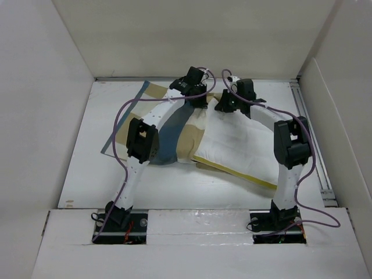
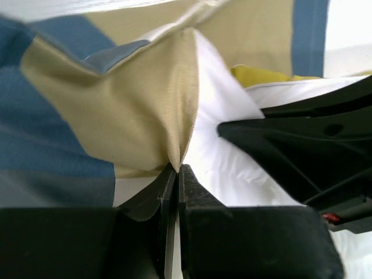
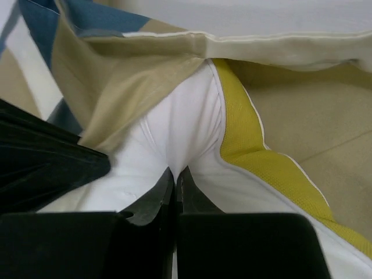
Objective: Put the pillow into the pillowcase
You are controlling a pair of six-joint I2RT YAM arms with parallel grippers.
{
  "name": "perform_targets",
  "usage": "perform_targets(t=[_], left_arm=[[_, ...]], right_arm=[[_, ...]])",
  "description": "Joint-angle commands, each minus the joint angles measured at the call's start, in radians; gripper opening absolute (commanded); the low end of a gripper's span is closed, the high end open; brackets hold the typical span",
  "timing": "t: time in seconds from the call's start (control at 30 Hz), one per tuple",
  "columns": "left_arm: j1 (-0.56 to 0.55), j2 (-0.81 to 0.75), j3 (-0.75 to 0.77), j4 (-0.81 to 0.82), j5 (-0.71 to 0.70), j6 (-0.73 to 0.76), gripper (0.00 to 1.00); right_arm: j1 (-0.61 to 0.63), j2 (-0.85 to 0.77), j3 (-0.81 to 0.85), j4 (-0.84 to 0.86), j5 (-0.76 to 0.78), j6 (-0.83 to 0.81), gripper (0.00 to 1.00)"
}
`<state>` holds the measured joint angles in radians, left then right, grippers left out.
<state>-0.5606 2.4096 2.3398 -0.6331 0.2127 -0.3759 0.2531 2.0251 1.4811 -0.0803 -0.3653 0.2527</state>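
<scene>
There is one pillow (image 1: 238,144), one pillowcase (image 1: 174,142), and two arms, each ending in one gripper. In the top view the checked pillowcase lies spread at the centre and upper left of the table (image 1: 174,189), one corner pointing at the back wall. The white quilted pillow lies slantwise just right of centre, its yellow edge running along its lower side and its upper left part overlapping the tan checks. Both arms arch in from the bottom of the frame and meet over the seam where pillow and cover touch, just above centre. The left gripper (image 2: 176,168) has its jaws pressed together on a peaked fold of tan pillowcase cloth, blue checks to the left of it. The right gripper (image 3: 174,172) has its jaws pressed together on a pinch of white pillow cloth, just left of the yellow edge. Each wrist view shows the other gripper's black body close alongside, so the two crowd each other. A cream hemmed edge of the cover crosses the top of the right wrist view, meeting the pillow's corner. A purple cable (image 1: 118,122) loops out beside each arm, the left one hanging over the cover's left part. White walls (image 1: 46,87) close in the table at left, back and right, and a metal rail (image 1: 297,99) runs down its right edge. White tabletop shows between the pillow's yellow edge and the arm bases, and in narrower strips at the left and right.
</scene>
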Motion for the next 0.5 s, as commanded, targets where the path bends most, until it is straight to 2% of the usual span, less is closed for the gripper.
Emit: perform_targets(t=[0.0,0.13,0.3,0.47], left_arm=[[-0.004,-0.069,0.059,0.012,0.091,-0.003,0.0],[-0.004,-0.112,0.072,0.021,0.169,-0.003,0.0],[-0.004,-0.145,0.092,0.01,0.181,-0.003,0.0],[-0.004,-0.21,0.101,0.019,0.172,-0.038,0.0]], right_arm=[[0.017,-0.012,-0.034,0.133,-0.184,0.049,0.0],[0.047,-0.118,-0.154,0.272,-0.282,0.105,0.0],[0.086,-0.324,-0.329,0.626,-0.414,0.243,0.0],[0.144,-0.384,-0.435,0.735,-0.449,0.243,0.0]])
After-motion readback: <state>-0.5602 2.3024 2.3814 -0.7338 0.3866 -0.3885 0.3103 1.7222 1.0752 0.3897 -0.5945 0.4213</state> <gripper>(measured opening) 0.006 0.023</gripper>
